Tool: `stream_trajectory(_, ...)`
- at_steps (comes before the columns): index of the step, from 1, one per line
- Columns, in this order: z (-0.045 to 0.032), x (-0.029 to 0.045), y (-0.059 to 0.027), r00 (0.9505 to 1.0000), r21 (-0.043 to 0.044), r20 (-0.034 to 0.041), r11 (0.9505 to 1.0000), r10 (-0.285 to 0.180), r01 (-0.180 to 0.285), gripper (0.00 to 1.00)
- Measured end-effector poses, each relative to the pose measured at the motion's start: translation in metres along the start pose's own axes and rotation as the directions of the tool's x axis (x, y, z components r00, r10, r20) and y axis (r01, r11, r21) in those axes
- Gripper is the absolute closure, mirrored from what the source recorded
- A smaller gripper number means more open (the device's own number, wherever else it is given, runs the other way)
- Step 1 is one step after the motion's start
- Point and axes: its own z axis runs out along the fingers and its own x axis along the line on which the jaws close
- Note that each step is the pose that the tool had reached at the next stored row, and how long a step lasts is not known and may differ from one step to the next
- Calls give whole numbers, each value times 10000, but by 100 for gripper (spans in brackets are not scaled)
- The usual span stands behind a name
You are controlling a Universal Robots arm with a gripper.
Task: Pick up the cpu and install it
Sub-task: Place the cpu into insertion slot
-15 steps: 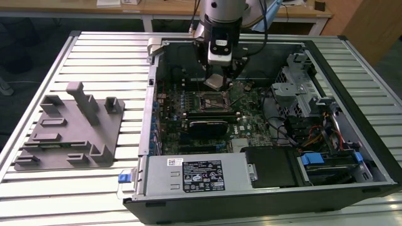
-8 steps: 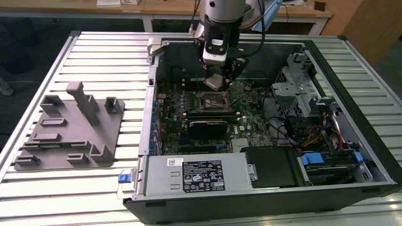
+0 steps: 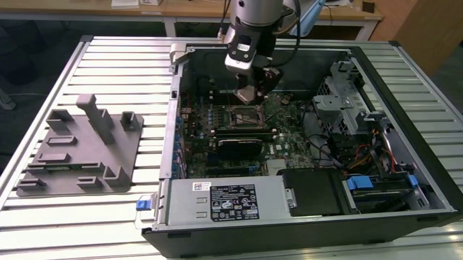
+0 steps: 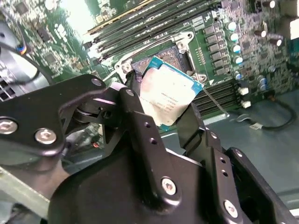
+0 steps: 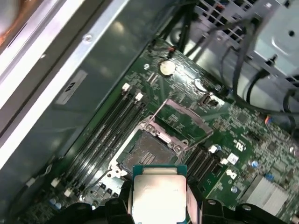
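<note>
My gripper [image 3: 251,93] hangs inside the open computer case [image 3: 376,70], just above the motherboard's black framed socket [image 3: 246,115]. It is shut on the cpu [image 4: 170,95], a flat square chip with a shiny silver top, pinched by two opposite edges between the black fingers [image 4: 135,100]. In the first wrist view the cpu [image 5: 159,193] is held level over the board, close to the open socket [image 5: 147,154] and apart from it. The socket's metal load plate [image 5: 184,122] stands swung open beside it.
Memory slots [image 5: 105,135] run along two opposite sides of the socket. Cables and a drive cage [image 3: 347,108] fill the case on the exterior view's right, with the power supply [image 3: 224,200] at the front. A grey plastic tray with posts [image 3: 76,151] rests on the slatted table at the left.
</note>
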Motion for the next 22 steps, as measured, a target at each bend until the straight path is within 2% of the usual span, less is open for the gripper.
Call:
stream_trajectory(5, 3, 0, 0, 9958, 29, 23, 9958, 914, -914, 45)
stream_trajectory(10, 6, 0, 0, 9836, 55, 47, 9836, 1803, -1803, 45)
stream_trajectory(13, 8, 0, 0, 9721, 70, 65, 9721, 2346, -2346, 45)
stream_trajectory(16, 11, 1, 0, 9580, 83, 80, 9580, 2867, -2867, 45)
stream_trajectory(19, 17, 1, 0, 9406, 95, 98, 9405, 3395, -3396, 45)
stream_trajectory(22, 25, 1, -1, 9209, 107, 116, 9209, 3896, -3898, 45)
